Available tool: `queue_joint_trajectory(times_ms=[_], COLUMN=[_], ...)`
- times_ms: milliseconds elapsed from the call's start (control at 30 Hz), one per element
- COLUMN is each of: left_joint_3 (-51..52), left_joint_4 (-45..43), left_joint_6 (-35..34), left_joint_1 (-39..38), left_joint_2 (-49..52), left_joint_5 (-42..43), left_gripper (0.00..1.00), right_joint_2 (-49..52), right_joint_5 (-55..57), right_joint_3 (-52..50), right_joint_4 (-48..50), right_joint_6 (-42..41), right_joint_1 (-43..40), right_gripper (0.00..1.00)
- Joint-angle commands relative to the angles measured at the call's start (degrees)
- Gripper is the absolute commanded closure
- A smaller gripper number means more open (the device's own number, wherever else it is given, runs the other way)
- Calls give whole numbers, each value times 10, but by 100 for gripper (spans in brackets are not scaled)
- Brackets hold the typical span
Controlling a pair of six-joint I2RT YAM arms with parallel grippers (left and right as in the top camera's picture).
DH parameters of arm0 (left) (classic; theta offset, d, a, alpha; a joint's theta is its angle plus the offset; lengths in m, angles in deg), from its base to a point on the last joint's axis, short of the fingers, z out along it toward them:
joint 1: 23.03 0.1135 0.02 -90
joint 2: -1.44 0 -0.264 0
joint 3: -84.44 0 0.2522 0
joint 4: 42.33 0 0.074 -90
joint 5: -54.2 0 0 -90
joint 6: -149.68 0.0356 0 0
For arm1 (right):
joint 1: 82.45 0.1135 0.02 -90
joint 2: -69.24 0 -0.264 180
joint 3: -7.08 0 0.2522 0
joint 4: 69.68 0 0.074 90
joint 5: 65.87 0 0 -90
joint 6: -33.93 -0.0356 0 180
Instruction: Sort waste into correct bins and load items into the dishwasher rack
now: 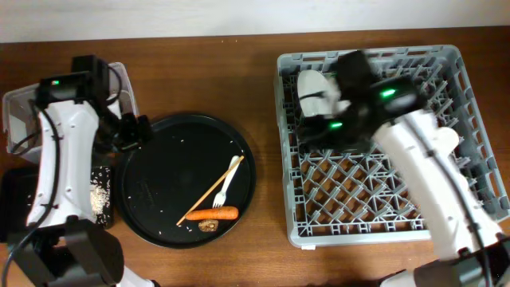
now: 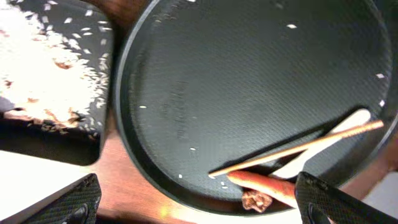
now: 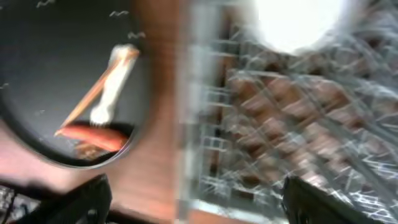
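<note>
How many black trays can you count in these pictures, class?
2: the round black tray left of the rack; the rectangular black tray at its left, holding pale scraps.

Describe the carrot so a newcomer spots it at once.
Find the large round black tray left of the grey rack. Along its near rim lies the carrot, the only orange thing, next to the white fork and thin wooden stick.

Round black tray (image 1: 175,167): large and shallow with a raised rim, lying flat on the table left of centre. Thin wooden stick (image 1: 199,201): lies slanted across the tray's lower right part. Wooden table (image 1: 267,159): dark brown with visible grain, and a pale wall (image 1: 239,16) along its far edge.
</note>
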Motion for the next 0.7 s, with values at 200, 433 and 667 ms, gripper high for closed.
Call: queue_joint_trajectory(times_ms=[200, 433, 667], left_joint_3=[-2, -2, -2], left_joint_4=[5, 1, -1], left_joint_6=[-30, -30, -30], left_joint_1=[92, 92, 92], left_joint_2=[-3, -3, -3], left_joint_5=[-4, -4, 7], left_gripper=[1, 1, 1], right_joint_2=[160, 289, 313], right_joint_5=[-3, 23, 73], right_joint_3=[4, 4, 4], right_joint_4=[162, 303, 308], right_joint_6=[-141, -276, -315], right_joint_1=[267, 299, 299], right_gripper=[7, 20, 24])
